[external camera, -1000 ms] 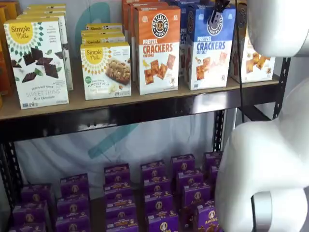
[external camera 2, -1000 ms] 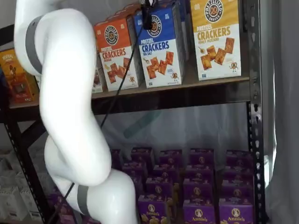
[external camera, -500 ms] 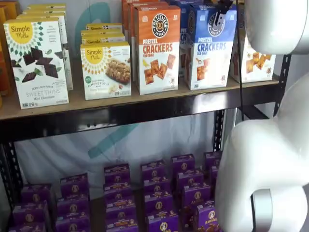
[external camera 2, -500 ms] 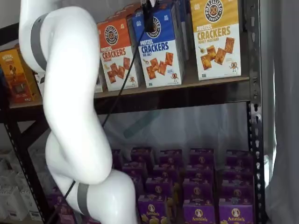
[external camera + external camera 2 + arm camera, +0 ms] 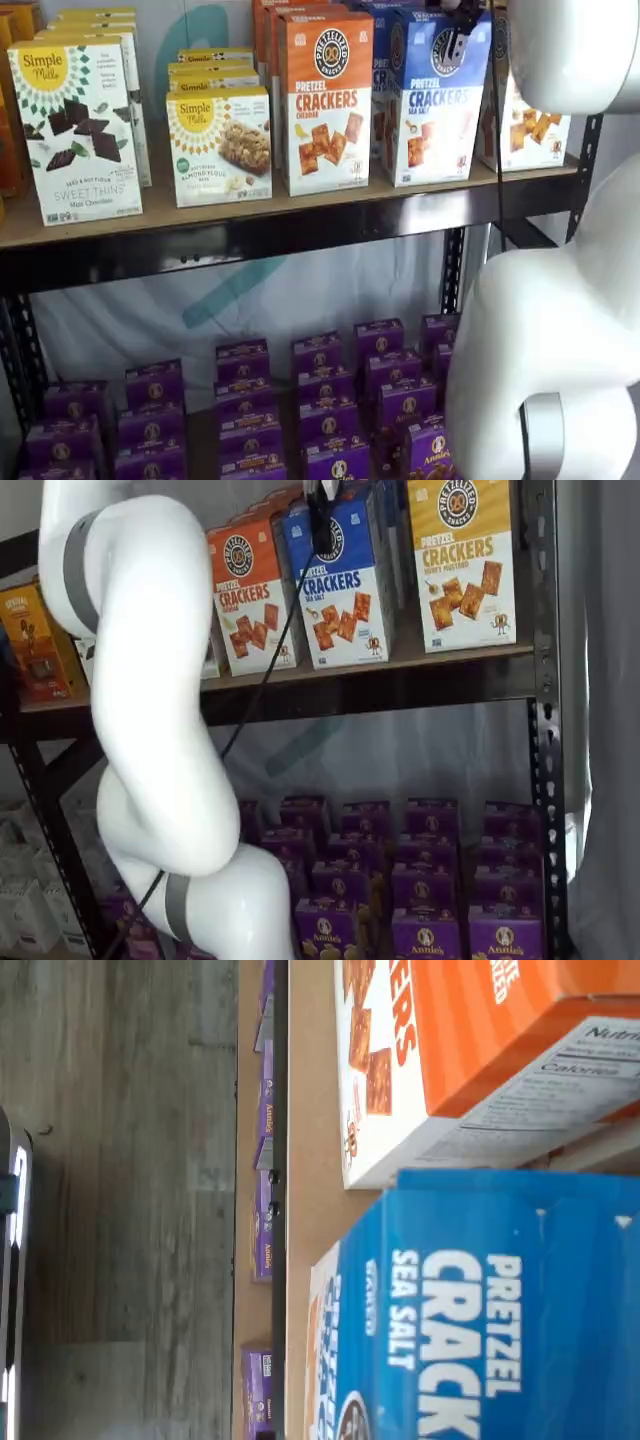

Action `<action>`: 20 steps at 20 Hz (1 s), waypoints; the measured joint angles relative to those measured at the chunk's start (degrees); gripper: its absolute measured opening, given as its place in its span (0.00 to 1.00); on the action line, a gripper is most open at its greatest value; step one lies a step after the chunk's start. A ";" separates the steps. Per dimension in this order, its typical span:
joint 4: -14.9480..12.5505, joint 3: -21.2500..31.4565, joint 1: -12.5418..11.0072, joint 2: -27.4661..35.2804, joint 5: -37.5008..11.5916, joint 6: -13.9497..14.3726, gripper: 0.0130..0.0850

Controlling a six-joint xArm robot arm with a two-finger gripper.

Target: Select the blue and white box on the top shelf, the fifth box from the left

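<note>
The blue and white box (image 5: 436,105) stands upright on the top shelf (image 5: 300,212), between the orange-and-white cheddar box (image 5: 325,100) and a yellow-topped cracker box (image 5: 525,125). It shows in both shelf views, here too (image 5: 345,590), and close up in the wrist view (image 5: 500,1310). My gripper (image 5: 455,35) shows only as black fingers hanging in front of the box's upper part, over its round logo, also seen in a shelf view (image 5: 321,525). No gap between the fingers shows, and I cannot tell whether they touch the box.
Simple Mills boxes (image 5: 75,125) stand at the shelf's left. Purple Annie's boxes (image 5: 320,400) fill the lower shelf. My white arm (image 5: 150,710) stands in front of the shelves, with a cable (image 5: 255,670) hanging from the gripper. A black upright (image 5: 545,680) bounds the shelf at the right.
The fingers have shifted slightly to the right and further in over the blue box's top. The arm's elbow has moved a little. The boxes stand as before.
</note>
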 joint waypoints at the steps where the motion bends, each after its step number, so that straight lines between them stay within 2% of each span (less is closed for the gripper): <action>1: 0.00 0.16 0.01 -0.07 -0.10 -0.01 1.00; 3: 0.23 0.80 -0.04 -0.40 -0.64 -0.05 0.89; 4: 0.34 1.03 -0.08 -0.53 -0.84 -0.07 0.89; 6: 0.58 1.45 -0.18 -0.78 -1.15 -0.13 0.78; 7: 0.69 1.56 -0.23 -0.87 -1.21 -0.15 0.78; 8: 0.73 1.65 -0.26 -0.93 -1.25 -0.17 0.72; 19: 1.40 2.19 -0.63 -1.45 -1.33 -0.33 0.72; 20: 1.47 2.16 -0.67 -1.48 -1.31 -0.34 0.67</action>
